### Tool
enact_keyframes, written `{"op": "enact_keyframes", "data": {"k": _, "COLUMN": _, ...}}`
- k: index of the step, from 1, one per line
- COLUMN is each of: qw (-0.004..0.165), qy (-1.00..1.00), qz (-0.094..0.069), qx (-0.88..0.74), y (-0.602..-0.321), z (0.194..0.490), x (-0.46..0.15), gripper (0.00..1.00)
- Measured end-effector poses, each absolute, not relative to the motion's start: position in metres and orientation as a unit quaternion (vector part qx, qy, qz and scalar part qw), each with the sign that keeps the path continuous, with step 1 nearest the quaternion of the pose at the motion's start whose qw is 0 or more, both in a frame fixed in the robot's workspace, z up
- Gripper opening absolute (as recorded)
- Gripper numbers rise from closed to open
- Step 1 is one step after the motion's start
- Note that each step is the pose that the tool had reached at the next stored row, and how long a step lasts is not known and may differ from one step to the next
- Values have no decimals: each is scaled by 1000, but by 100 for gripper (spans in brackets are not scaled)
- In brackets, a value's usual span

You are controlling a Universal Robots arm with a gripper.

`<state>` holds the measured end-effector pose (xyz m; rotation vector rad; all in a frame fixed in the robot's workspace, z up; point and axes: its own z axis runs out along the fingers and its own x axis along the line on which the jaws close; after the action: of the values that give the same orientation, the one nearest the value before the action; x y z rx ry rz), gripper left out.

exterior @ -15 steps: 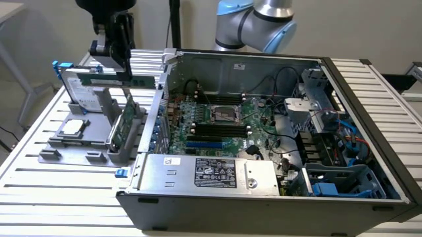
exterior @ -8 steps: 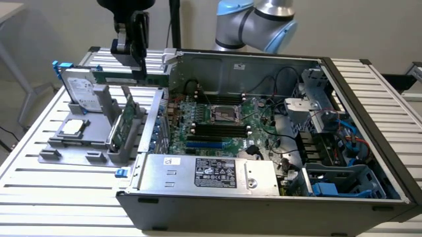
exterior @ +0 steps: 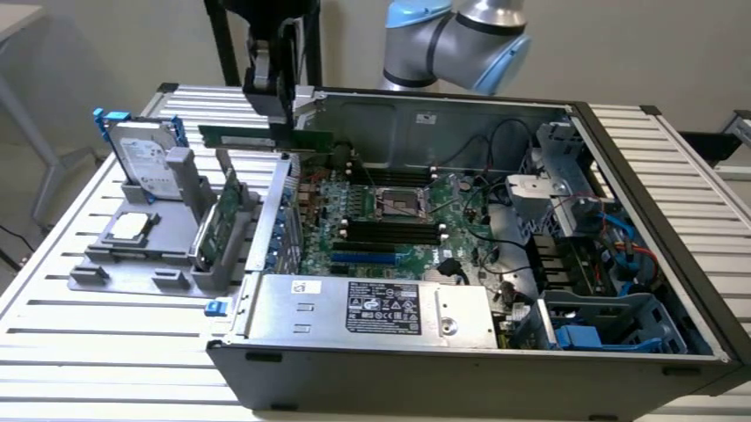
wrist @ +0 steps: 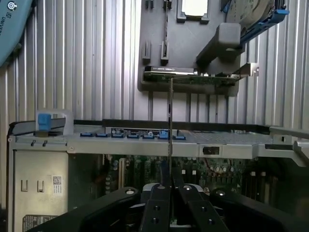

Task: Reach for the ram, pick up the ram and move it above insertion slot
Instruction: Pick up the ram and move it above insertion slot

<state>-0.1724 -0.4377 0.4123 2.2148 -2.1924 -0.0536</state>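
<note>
Exterior view: at the upper left of the frame, the ram (exterior: 260, 138) is held on edge by the claw (exterior: 280, 132), closed on it, above the open computer case's (exterior: 470, 369) left edge, beside the grey holder (exterior: 141, 255) on the desk (exterior: 70, 334).

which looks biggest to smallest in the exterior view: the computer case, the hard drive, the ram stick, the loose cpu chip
1. computer case, by far the largest.
2. hard drive, standing in the grey holder.
3. ram stick, held in the gripper; long but thin, and part hidden, so its place next to the hard drive is unsure.
4. cpu chip, smallest.
</note>
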Motion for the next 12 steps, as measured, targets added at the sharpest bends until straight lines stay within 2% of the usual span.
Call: {"op": "enact_keyframes", "data": {"k": 12, "qw": 12, "qy": -703, "qz": -18, "qx": 711, "y": -432, "z": 412, "x": -118, "gripper": 13}}
